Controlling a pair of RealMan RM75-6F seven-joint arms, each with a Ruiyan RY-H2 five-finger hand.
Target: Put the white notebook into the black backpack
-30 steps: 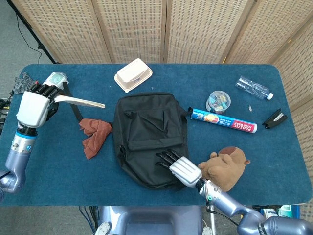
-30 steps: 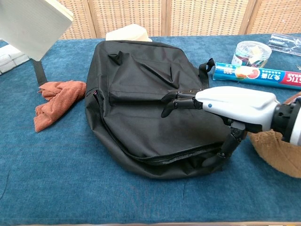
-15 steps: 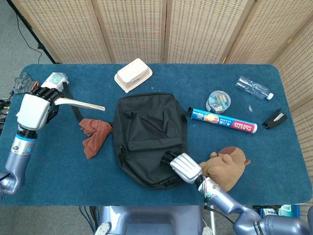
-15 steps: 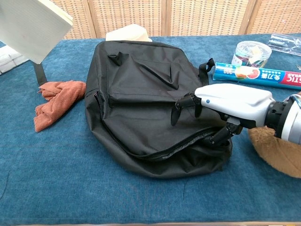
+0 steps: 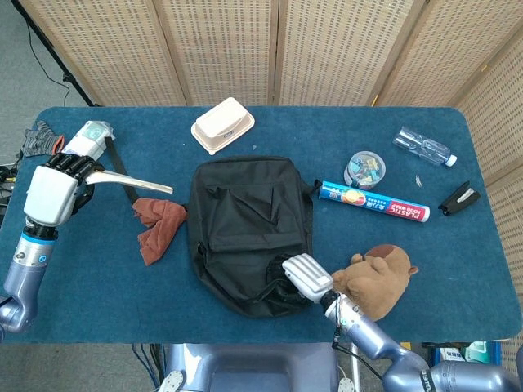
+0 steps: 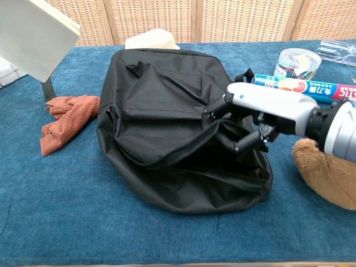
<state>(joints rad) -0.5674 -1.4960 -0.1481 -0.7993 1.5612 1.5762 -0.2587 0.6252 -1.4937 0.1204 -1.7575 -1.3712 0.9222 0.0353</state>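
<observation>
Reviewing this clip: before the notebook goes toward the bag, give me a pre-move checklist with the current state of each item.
1. White notebook held by the left hand: ok, held above the table at the left.
2. Black fabric backpack unzipped: ok, the near-side zipper gapes.
3. Opening held up by the right hand: ok, fingers lift the upper flap.
4. Opening wide enough for the notebook: cannot tell.
5. Path from notebook to opening: not ok, the crumpled rust-brown cloth lies on the table between them; pass above it.
6. Brown plush toy clear of the opening: ok, beside the right wrist.
</observation>
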